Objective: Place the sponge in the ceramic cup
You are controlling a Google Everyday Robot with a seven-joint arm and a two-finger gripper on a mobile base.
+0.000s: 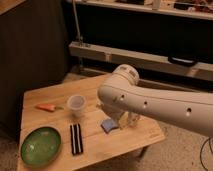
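Note:
The blue sponge [108, 125] lies on the wooden table [60, 92], right of centre, with its far part covered by my arm. The ceramic cup [76, 104], pale and round, stands upright to the sponge's left, a short gap away. My large white arm [150, 100] reaches in from the right and bends down over the sponge. The gripper [116, 116] is tucked under that bend, well above the table and to the right of the sponge, and is mostly hidden.
A green plate [41, 145] sits at the front left, and a black striped flat rectangle [76, 138] lies beside it. An orange carrot-like piece [46, 107] lies at the left. A small clear shaker [133, 120] stands right of the sponge, half hidden by the arm.

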